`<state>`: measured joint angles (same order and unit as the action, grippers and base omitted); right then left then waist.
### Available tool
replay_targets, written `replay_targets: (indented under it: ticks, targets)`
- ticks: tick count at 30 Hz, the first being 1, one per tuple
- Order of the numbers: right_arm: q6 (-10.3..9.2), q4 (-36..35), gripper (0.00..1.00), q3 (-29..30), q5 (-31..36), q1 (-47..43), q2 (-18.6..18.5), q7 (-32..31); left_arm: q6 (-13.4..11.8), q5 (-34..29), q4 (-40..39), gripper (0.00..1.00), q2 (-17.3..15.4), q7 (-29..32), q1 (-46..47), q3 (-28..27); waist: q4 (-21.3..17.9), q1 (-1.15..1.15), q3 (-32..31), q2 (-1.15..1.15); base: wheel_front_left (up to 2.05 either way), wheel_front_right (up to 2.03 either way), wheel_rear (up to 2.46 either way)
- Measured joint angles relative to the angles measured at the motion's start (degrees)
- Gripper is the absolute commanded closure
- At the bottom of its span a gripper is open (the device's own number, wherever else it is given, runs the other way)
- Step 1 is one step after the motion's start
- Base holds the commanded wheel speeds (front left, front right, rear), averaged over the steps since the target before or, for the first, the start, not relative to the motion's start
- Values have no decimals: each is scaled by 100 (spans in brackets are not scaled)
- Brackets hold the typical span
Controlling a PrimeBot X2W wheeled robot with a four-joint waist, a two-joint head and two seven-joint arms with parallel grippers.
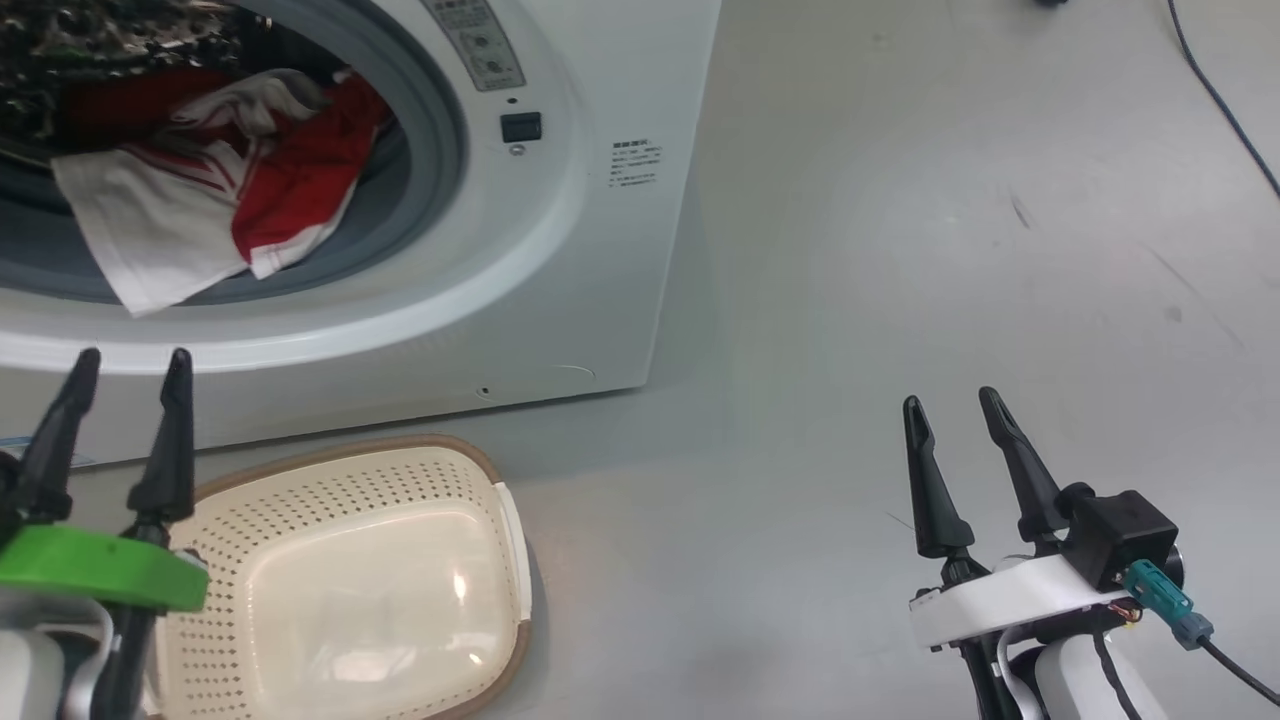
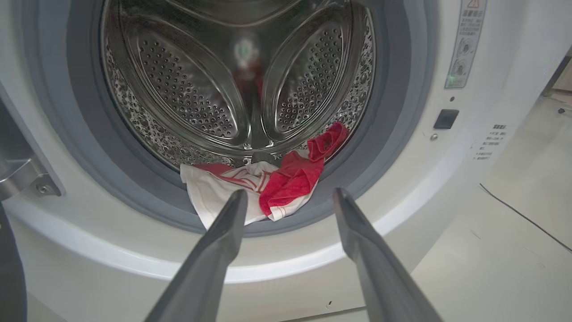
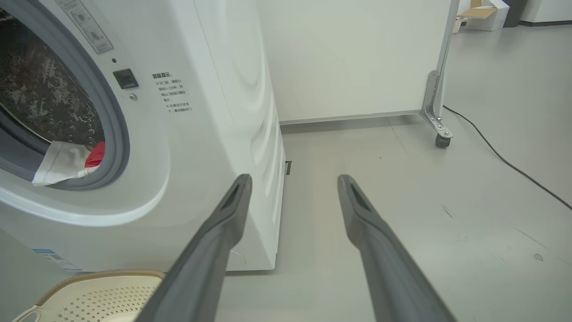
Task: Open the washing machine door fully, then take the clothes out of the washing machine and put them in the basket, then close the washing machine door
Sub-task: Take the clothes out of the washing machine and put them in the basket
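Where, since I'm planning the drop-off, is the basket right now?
The basket sits on the floor at the head view's lower left, just in front of the washing machine and beside the left gripper.

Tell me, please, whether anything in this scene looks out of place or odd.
The clothes hang partly out of the drum, a white flap draped over the grey gasket. Nothing else stands out; the basket sits upright on the floor.

We see even, bright light; glare glints off the basket (image 1: pixel 400 590), and both wrist views bend at their edges.
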<state>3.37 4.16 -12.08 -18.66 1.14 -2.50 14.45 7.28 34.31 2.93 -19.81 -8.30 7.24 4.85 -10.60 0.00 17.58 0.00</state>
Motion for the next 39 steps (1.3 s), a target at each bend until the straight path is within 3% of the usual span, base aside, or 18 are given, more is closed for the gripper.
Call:
replay_targets:
  ticks: [11, 17, 25, 39]
  targets:
    - [-205, -191, 0, -449, -368, 227, -1, 0, -224, 87, 343, 0, -600, 873, 839, -294, -834, 0, 595, 0, 0, 0, 0]
    - [-307, -222, 0, -619, -521, 235, 0, 0, -352, 310, 623, 0, -694, 1324, 1158, -446, -1227, 0, 817, 0, 0, 0, 0]
    - [-426, -344, 0, -784, -666, 314, 12, 0, -532, 336, 980, 0, -1076, 1917, 1687, -581, -1772, 0, 1116, 0, 0, 0, 0]
    - [-649, -453, 0, -916, -712, 325, 25, 0, -648, 348, 1544, 0, -1211, 2487, 2529, -499, -2167, 0, 1411, 0, 0, 0, 0]
